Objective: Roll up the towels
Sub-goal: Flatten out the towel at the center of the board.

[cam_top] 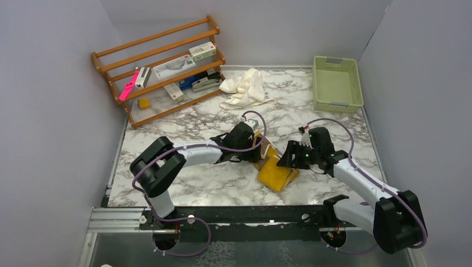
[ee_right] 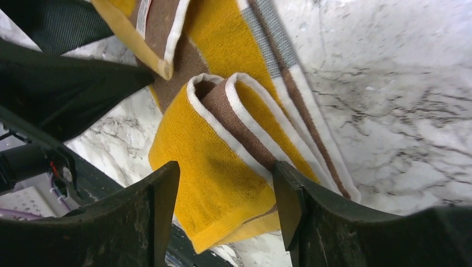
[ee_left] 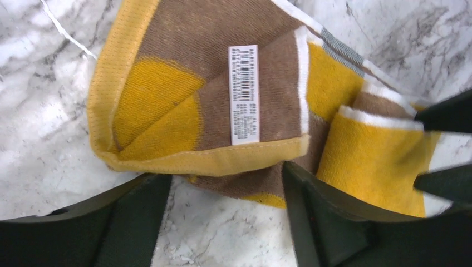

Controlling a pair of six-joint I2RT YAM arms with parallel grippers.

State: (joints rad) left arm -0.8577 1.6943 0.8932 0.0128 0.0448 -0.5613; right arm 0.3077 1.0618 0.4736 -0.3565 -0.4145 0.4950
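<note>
Left gripper (ee_left: 222,172): released, towel (ee_left: 167,100) hem at fingertips.
Right gripper (ee_right: 225,167): astride towel's rolled end; possibly touching, grasp cannot tell.
Hidden: towel underside.

A white-and-grey marble-patterned tabletop (cam_top: 211,186) is seen enclosed by plain pale grey walls (cam_top: 50,111). A slanted wooden rack (cam_top: 156,36) is set at the far left corner and is loaded with a white box with a green label (cam_top: 202,51), a flat printed packet (cam_top: 174,67), a white-and-black device (cam_top: 143,77), a bright pink item (cam_top: 128,89), a dark stapler (cam_top: 203,83) and a small white-and-red box (cam_top: 173,92). A small yellow object (cam_top: 144,103) is seen behind its lowest rail. A pale green plastic basket (cam_top: 338,107) is placed at the far right corner. A metal rail (cam_top: 117,219) is fixed along the near edge.
</note>
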